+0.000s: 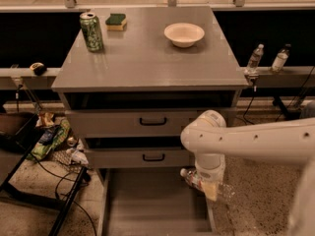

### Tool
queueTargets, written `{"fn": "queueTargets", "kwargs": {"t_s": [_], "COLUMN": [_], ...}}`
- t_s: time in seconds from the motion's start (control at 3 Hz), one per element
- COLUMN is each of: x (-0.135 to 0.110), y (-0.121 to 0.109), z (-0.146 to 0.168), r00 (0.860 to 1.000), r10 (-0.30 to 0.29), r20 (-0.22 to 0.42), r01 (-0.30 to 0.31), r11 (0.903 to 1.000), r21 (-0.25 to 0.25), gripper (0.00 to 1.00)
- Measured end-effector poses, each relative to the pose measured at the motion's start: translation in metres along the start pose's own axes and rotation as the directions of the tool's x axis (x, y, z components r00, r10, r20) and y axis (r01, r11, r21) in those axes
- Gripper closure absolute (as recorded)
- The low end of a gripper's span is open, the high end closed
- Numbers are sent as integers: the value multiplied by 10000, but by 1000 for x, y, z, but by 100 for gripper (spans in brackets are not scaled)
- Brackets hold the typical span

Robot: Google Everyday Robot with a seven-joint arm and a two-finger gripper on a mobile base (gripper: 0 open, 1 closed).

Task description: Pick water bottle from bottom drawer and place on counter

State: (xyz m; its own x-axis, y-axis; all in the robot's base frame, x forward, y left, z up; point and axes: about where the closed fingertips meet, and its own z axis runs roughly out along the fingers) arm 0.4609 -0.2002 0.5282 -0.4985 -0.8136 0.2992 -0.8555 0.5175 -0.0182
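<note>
The water bottle (222,191), clear with a white cap, lies on its side in my gripper (208,185) over the right wall of the open bottom drawer (147,203). The gripper is shut on the bottle's middle, and its cap points left over the drawer. The white arm comes in from the right, in front of the closed drawer fronts. The grey counter (147,63) is above.
A green soda can (91,31), a sponge (116,21) and a white bowl (184,34) stand on the counter's far part. Two slim bottles (254,58) stand on a ledge at right. Wrappers and cables (49,140) lie on the floor at left.
</note>
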Motion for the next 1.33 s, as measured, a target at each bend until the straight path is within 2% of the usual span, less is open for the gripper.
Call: {"fn": "queueTargets", "kwargs": {"t_s": [0.33, 0.67, 1.0, 1.33], "x": [54, 101, 118, 114], "y": [33, 33, -7, -43], "z": [-42, -85, -164, -240], "r00": [9958, 9826, 9575, 9327], "r10": [809, 1631, 2779, 3578], "r20": [-434, -894, -771, -454], "r01": [-790, -1594, -2690, -3456], "r11": [9960, 9861, 9570, 9226], "r21": [428, 473, 1086, 1711], "gripper": [100, 100, 100, 100]}}
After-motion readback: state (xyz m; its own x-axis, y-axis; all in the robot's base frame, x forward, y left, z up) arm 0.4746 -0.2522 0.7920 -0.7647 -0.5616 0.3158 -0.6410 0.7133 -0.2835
